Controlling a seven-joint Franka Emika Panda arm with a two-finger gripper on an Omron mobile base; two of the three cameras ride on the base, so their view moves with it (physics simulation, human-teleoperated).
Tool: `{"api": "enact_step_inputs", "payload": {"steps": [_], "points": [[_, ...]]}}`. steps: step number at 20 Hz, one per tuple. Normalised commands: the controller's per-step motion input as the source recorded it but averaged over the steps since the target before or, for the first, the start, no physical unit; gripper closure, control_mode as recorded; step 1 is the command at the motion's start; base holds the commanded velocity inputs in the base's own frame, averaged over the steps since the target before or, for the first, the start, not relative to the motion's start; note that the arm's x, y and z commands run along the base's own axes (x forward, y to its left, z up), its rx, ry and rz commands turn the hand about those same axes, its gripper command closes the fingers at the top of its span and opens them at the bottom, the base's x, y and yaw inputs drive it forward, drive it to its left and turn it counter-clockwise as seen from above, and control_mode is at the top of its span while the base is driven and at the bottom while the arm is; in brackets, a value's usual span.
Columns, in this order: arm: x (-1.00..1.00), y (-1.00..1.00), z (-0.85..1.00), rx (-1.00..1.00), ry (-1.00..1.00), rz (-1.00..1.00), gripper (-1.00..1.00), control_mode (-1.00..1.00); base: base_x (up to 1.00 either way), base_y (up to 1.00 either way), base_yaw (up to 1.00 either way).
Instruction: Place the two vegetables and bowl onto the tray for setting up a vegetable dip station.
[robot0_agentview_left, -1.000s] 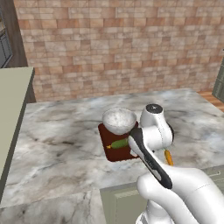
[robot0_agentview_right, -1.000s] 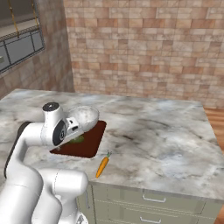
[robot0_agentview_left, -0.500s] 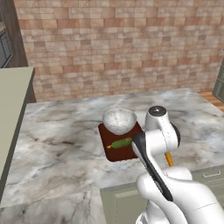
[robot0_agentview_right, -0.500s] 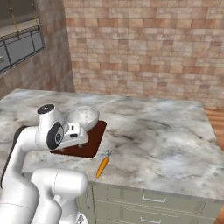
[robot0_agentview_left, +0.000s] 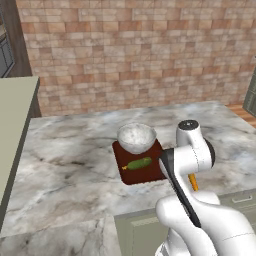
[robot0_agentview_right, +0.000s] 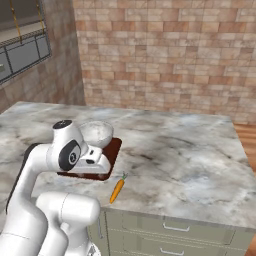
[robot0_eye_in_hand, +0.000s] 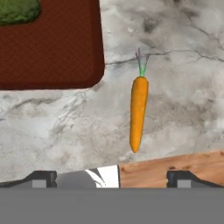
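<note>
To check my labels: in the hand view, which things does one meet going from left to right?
cucumber → tray → carrot

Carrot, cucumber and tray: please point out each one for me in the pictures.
carrot (robot0_eye_in_hand: 138, 114), hand view, middle of its orange body.
cucumber (robot0_agentview_left: 139, 163), left base view, middle of its green body.
tray (robot0_eye_in_hand: 52, 57), hand view, bare brown floor near its rounded corner.

Veined marble counter (robot0_agentview_left: 75, 165), metallic bowl (robot0_agentview_left: 136, 137)
</note>
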Motion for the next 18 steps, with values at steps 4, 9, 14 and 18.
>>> {"api": "enact_step_inputs", "payload": {"steps": [4, 9, 14, 18], "points": [[-0.04, -0.39, 0.00, 0.00, 0.04, -0.21, -1.00, -1.00, 0.00, 0.00, 0.00], [0.00, -0.28, -0.10, 0.00, 0.01, -0.17, -1.00, -1.00, 0.00, 0.00, 0.00], [0.08, -0.16, -0.31, 0.00, 0.00, -0.05, -1.00, -1.00, 0.00, 0.00, 0.00], [0.15, -0.07, -0.36, 0.00, -0.01, 0.00, -1.00, -1.00, 0.00, 0.00, 0.00]]}}
